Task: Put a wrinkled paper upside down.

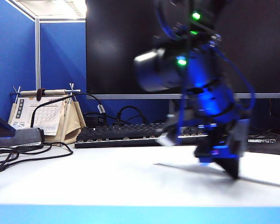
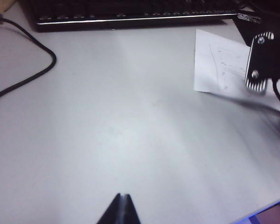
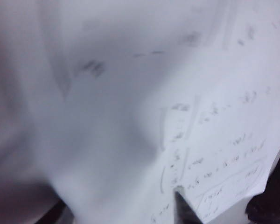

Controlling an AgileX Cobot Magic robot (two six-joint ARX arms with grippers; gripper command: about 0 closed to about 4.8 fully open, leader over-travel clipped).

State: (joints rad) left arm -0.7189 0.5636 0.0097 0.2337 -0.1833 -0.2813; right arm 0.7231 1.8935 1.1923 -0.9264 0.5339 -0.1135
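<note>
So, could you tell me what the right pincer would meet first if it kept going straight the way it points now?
Most likely the wrinkled paper: the right pincer points down at the table, and its wrist view is filled by the sheet close up. Blur leaves the remaining gap unclear.

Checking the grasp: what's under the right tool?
The wrinkled paper lies on the white table beneath the right tool, faint print showing through. Whether a finger has got under its edge is covered and blurred. The left tool hangs elsewhere, shut.
</note>
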